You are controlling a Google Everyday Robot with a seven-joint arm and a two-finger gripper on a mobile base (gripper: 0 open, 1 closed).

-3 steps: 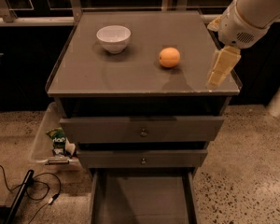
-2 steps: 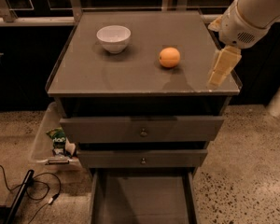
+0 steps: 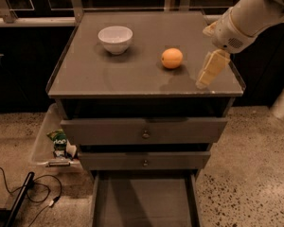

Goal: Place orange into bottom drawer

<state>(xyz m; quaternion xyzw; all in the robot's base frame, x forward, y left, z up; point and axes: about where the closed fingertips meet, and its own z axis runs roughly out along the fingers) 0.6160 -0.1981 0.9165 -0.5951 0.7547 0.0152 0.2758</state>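
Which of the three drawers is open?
The bottom drawer: it is pulled out, showing its floor, while the top drawer and middle drawer are shut. The hand is over the cabinet top, right edge.

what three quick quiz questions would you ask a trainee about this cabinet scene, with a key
1. True or false: the orange already lies in the bottom drawer.
2. Where is the gripper? A: inside the bottom drawer. B: over the right front part of the cabinet top, to the right of the orange in the camera view and apart from it. C: to the left of the orange.
3. Fill in: the bottom drawer is pulled ___.

Key: 1 false, the orange sits on the cabinet top. 2 B. 3 open.
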